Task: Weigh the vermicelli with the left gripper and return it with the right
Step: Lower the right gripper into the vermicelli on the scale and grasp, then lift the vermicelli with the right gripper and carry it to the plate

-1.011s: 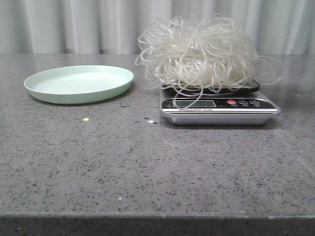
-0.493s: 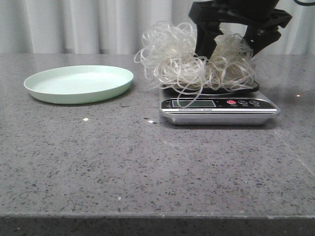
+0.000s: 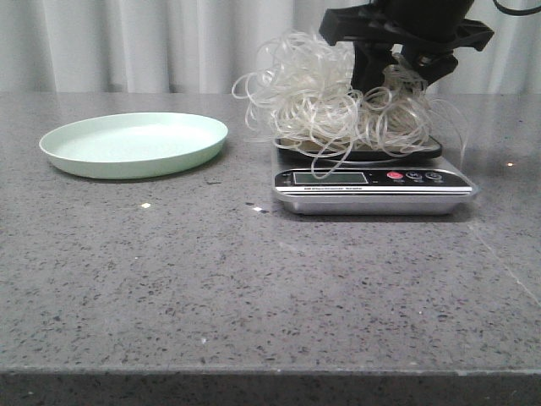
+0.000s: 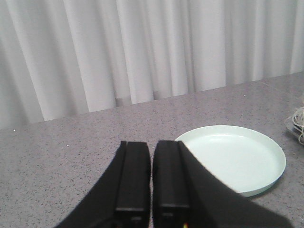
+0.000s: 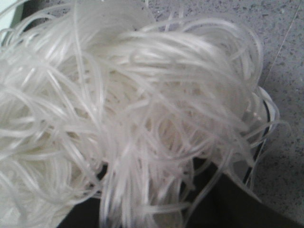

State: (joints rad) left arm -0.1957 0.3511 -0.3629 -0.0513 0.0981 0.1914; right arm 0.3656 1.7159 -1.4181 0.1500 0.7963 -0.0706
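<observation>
Toward the rear left of the grey speckled worktop (image 3: 254, 279), a pale green plate (image 3: 133, 144) is being seen lying flat with nothing on it. In the left wrist view, the left end effector (image 4: 151, 183) is being held above the worktop beside that plate (image 4: 235, 159), its two black fingers (image 4: 133, 180) being kept pressed together with nothing between them. Toward the rear right, a kitchen scale (image 3: 372, 182) is being seen carrying the vermicelli (image 3: 334, 97), which is being heaped on its dark platform with loops hanging over the front. The right end effector (image 3: 397, 63) is being lowered into the tangle from above and is being pinched on the vermicelli (image 5: 123, 118), strands being bunched around it.
</observation>
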